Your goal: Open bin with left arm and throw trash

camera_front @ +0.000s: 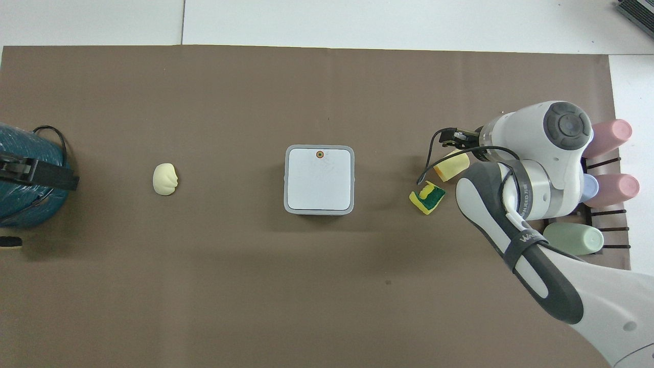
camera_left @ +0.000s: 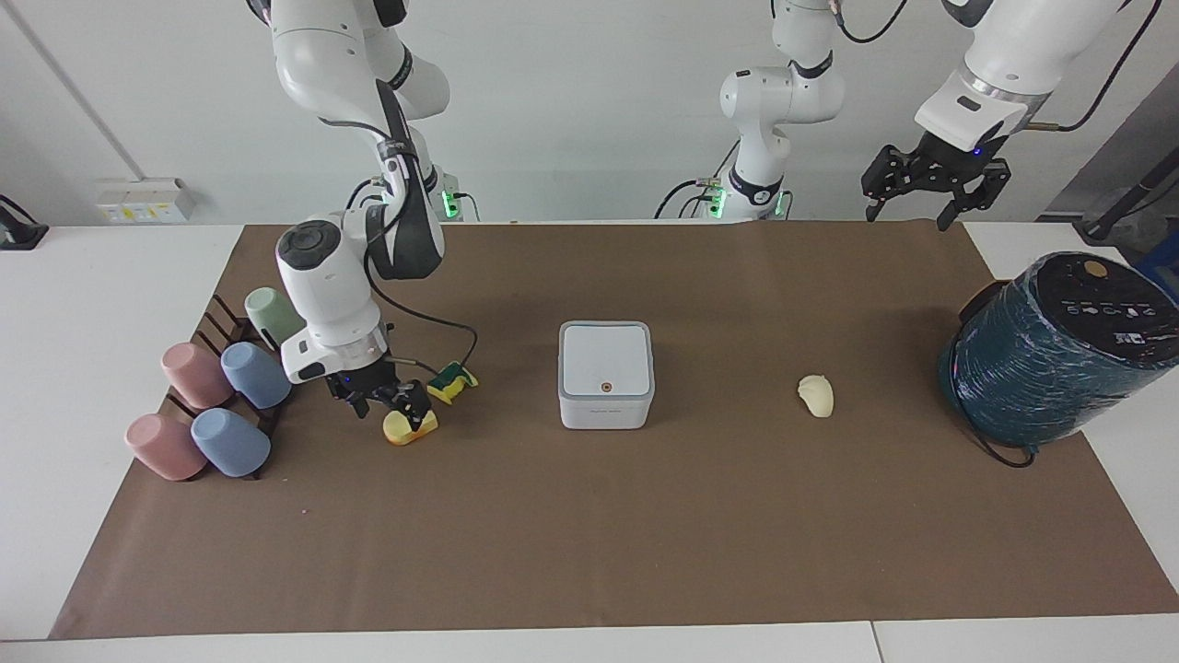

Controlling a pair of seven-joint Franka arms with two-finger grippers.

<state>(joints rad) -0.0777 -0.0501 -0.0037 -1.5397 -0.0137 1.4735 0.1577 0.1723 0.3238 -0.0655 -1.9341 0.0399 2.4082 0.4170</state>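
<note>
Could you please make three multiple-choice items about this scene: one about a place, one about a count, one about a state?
1. The right gripper is down at which thing?
A. the yellow-orange wedge
B. the cream-white lump
C. the teal wrapped cylinder

2. How many cups lie on the rack?
A. three
B. five
C. seven

3. The lid of the bin is
A. shut
B. wide open
C. lying on the mat

Answers:
1 A: in the facing view its fingers are down at the wedge.
2 B: two pink, two blue, one green.
3 A: the lid lies flat on the box.
</note>
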